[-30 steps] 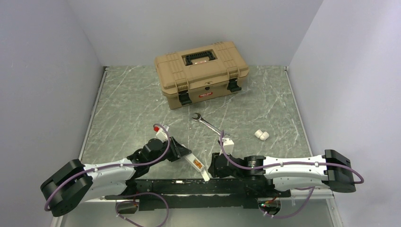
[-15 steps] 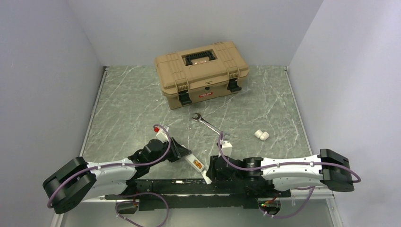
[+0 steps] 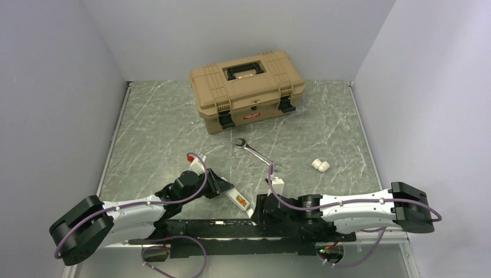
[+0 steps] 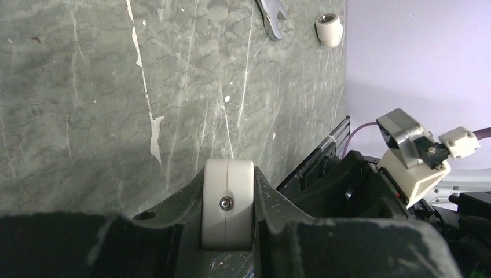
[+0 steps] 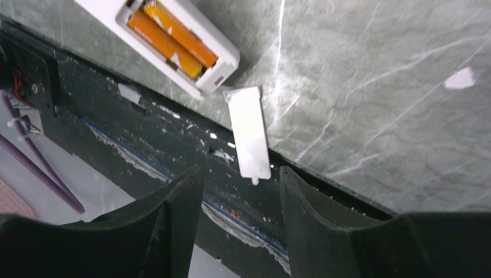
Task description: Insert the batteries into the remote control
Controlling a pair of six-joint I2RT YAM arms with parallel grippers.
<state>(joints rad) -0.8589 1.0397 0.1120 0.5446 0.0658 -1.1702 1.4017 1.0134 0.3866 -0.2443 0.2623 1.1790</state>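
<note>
At 7 o'clock on the surface (image 3: pixel 162 133), we find the left tool (image 3: pixel 223 188) clamped on one end of the remote control (image 3: pixel 239 200). The remote slants toward 5 o'clock, reaching the near edge, recess up, with two orange batteries (image 5: pixel 171 36) side by side inside. Just beside its free end, a thin white cover (image 5: pixel 250 134) lies flat, partly over the black rail. A tan toolbox (image 3: pixel 246 87) sits at 12 o'clock, a steel wrench (image 3: pixel 255 152) near the centre. Over the cover, the right tool (image 5: pixel 240 174) hovers with fingers apart, gripping nothing. A white fitting (image 3: pixel 320 165) rests at 3 o'clock.
</note>
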